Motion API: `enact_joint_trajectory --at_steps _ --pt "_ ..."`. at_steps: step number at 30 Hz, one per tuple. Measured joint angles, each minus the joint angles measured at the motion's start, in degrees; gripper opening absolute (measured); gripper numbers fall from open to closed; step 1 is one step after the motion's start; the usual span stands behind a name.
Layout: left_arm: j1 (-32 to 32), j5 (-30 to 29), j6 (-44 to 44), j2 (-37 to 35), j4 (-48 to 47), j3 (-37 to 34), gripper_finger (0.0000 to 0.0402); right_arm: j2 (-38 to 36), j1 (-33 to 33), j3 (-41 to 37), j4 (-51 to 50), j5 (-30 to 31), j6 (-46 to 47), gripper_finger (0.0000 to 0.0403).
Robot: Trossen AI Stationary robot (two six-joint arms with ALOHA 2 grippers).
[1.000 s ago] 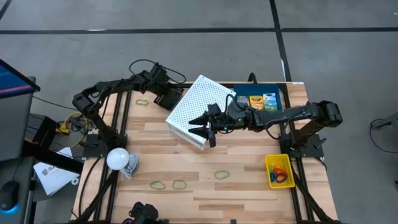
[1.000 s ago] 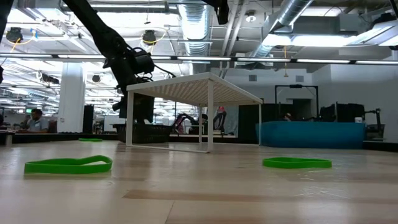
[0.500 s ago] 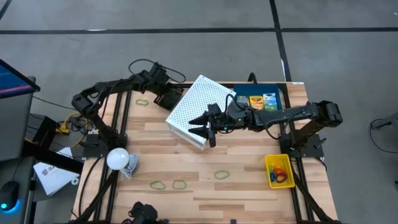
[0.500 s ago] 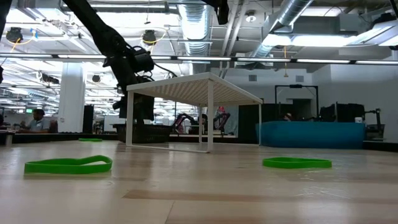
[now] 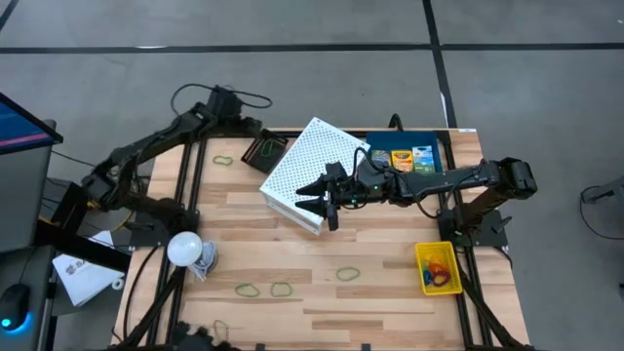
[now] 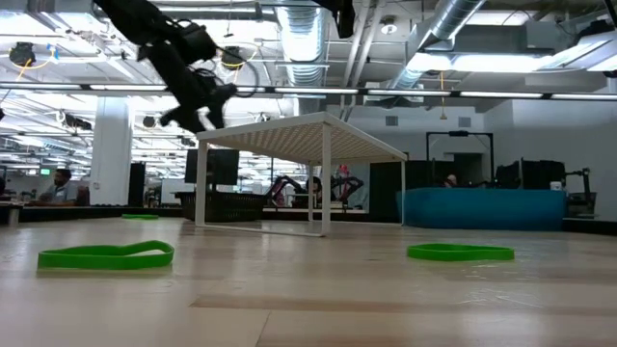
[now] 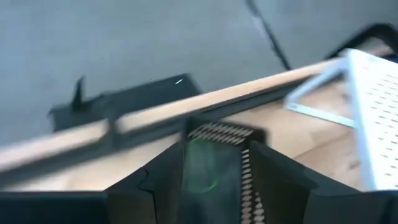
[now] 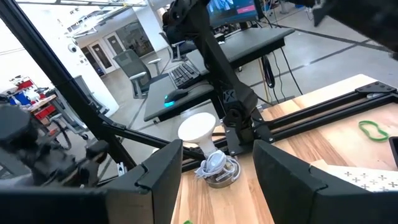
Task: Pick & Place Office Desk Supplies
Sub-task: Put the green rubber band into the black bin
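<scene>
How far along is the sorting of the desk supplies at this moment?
Partly done: crayon packs lie in the blue tray, coloured bands in the yellow tray, and a green loop seems to lie in the black tray.
In hand: nothing. The left gripper hangs open near the black tray, and the right gripper is open over the white shelf.
Left: five green bands on the table.
</scene>
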Motion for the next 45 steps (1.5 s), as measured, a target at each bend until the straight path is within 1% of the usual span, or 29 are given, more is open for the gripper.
enact_joint_trajectory --at_steps 4,7,12,17,20,23,29,31,34,39,42,45 --pt "4.0 0.1 -3.4 -1.9 -8.3 0.0 0.0175 0.0 0.0 0.0 0.0 0.0 -0.5 0.0193" --pt "6.1 0.3 -8.6 -1.8 -13.6 0.0 0.0185 0.0 -0.1 0.0 0.0 0.0 -0.6 0.0193" --pt "7.9 0.5 -16.5 -0.3 -17.8 0.0 0.0208 0.0 -0.2 0.0 0.0 0.0 -0.6 0.0193" --pt "7.9 0.2 -22.1 1.5 -17.7 0.0 0.0215 0.0 -0.1 0.0 0.0 0.0 -1.0 0.0193" --pt "7.9 -1.5 -26.5 3.0 -17.7 -0.1 0.0209 0.0 -0.1 0.0 0.0 0.0 -1.0 0.0193" --pt "7.9 -3.7 -32.7 4.1 -17.5 -1.2 0.0199 0.0 -0.1 0.0 0.0 0.0 -1.0 0.0193" --pt "7.7 -4.0 -49.5 3.5 -15.7 -8.0 0.0192 0.0 0.2 0.0 -0.9 0.0 -1.0 0.0193" --pt "7.7 -2.9 -53.8 2.8 -14.3 -10.6 0.0193 0.0 0.4 0.0 -1.5 0.0 -1.0 0.0193" --pt "7.6 -2.3 -58.1 1.8 -12.1 -14.1 0.0195 0.0 0.4 0.0 -1.9 0.0 -1.0 0.0193" --pt "7.6 -1.1 -67.9 1.7 -8.9 -18.6 0.0198 0.0 0.4 0.0 -2.1 0.0 -1.0 0.0193" --pt "7.7 -1.1 -73.3 1.7 -6.2 -20.3 0.0196 0.0 0.4 0.0 -2.2 0.0 -1.0 0.0193" --pt "7.7 -1.1 -76.7 1.7 -3.0 -21.3 0.0191 0.0 0.4 0.0 -3.3 0.0 -1.0 0.0193"
